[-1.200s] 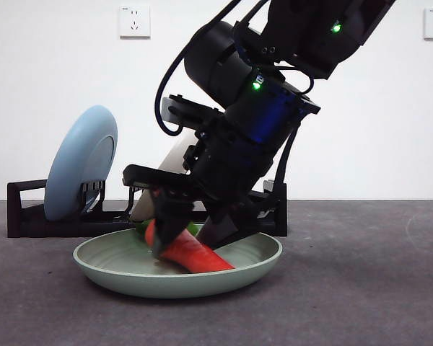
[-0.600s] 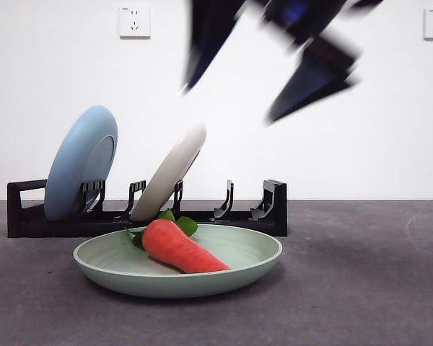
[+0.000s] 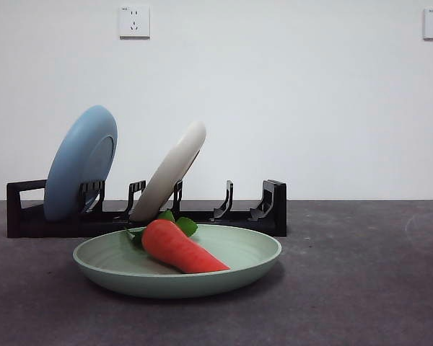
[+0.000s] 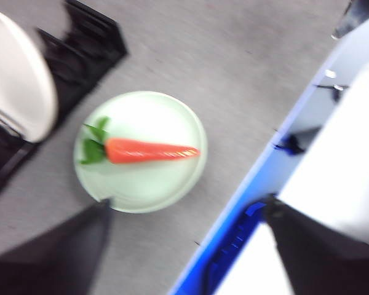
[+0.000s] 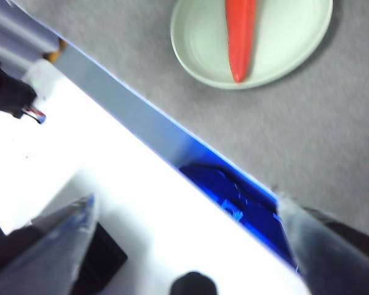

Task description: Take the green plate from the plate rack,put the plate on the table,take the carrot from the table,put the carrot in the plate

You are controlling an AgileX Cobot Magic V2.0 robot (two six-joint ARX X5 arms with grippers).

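— Carrot (image 3: 179,246) position, please?

— I see it lying on its side inside the green plate (image 3: 260,258), leaves toward the rack, tip toward the plate's near rim. The plate sits flat on the table (image 3: 361,288), just in front of the plate rack (image 3: 270,209).

— And my left gripper (image 4: 184,246)?

— From the left wrist camera I read its two jaws as spread wide, nothing between them. The plate (image 4: 172,184) with the carrot (image 4: 150,150) lies beyond the fingertips (image 4: 101,212), well clear of them; one finger's tip lines up with the plate's rim in that picture, though the blur keeps me from judging height. The cream-white plate (image 4: 18,74) stands off past that same finger, slotted in the rack (image 4: 86,43).

— Right gripper (image 5: 184,209)?

— Jaws also apart and holding nothing (both wrist pictures are smeared, so I trust only the big shapes). Past its fingers (image 5: 61,230) I see the table edge with a blue strip (image 5: 234,184), and farther out the plate (image 5: 203,49) with the carrot (image 5: 240,37), pointed end toward the fingers.

— Anything else in the rack?

— From the front I count two: a light blue plate (image 3: 79,162) leaning near the handle end and the cream-white plate (image 3: 169,169) tilted beside it, apart from each other. Neither arm shows in the front camera.
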